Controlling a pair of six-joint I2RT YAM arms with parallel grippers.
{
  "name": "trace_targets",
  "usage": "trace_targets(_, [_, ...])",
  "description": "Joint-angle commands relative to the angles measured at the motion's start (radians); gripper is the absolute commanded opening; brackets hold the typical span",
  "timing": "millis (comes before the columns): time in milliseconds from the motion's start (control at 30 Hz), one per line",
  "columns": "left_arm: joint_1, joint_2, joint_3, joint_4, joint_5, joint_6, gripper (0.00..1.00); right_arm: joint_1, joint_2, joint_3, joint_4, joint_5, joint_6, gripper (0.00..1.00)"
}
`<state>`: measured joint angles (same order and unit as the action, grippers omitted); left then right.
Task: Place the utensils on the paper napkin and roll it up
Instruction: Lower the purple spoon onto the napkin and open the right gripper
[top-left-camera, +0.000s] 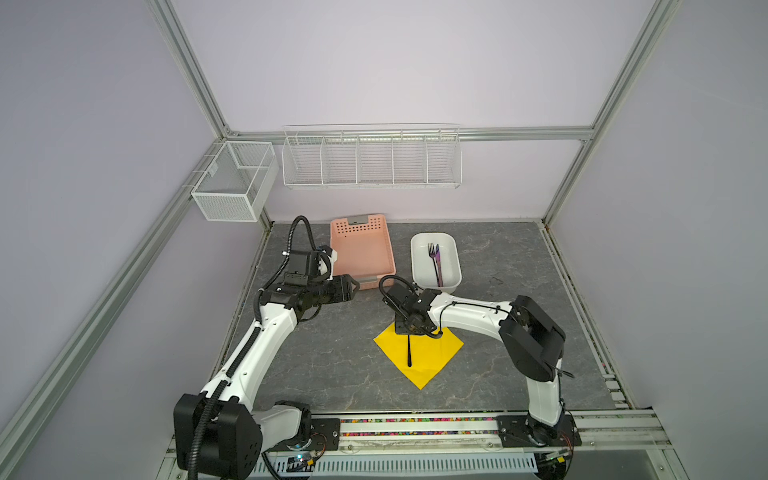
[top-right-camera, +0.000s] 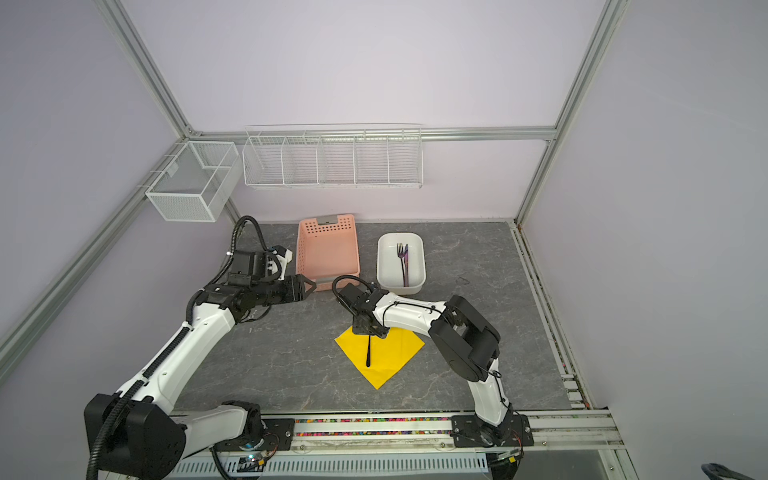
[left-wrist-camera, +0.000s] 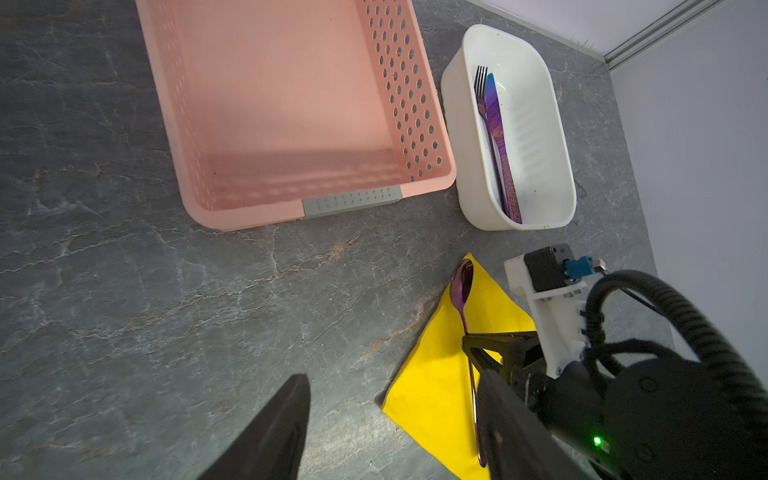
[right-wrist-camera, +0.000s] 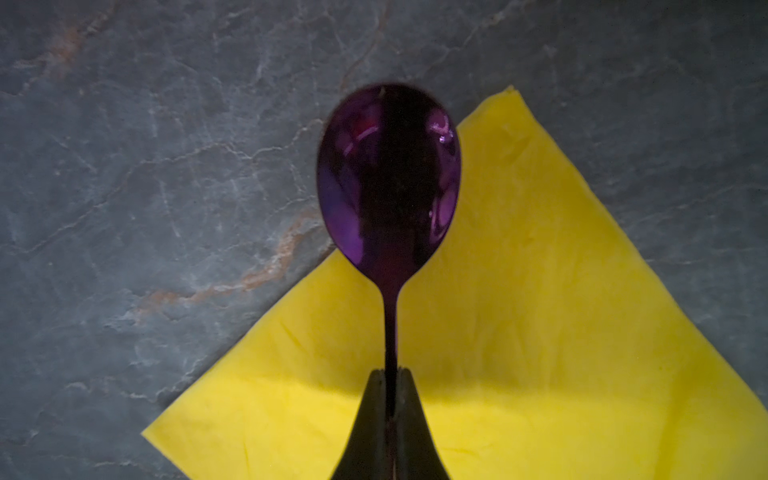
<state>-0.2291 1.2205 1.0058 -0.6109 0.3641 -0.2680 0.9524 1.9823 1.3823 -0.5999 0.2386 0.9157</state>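
Observation:
The yellow paper napkin lies flat as a diamond on the grey table. My right gripper is shut on the spoon's neck. The purple spoon points its bowl past the napkin's far corner, and its dark handle runs along the napkin's middle. I cannot tell whether it touches the paper. The fork and knife lie together in the white tub. My left gripper hangs open and empty left of the napkin.
A pink perforated basket stands at the back, left of the white tub and just beyond my left gripper. Two white wire baskets hang above the table.

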Motion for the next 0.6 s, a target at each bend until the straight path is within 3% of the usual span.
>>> trace_targets(0, [0.004, -0.013, -0.012, -0.001, 0.011, 0.015, 0.65, -0.005, 0.022, 0.02, 0.006, -0.005, 0.003, 0.07])
trace_targets(567, [0.005, -0.013, -0.014, -0.001, 0.012, 0.015, 0.65, -0.014, 0.051, 0.02, 0.011, -0.023, 0.002, 0.08])
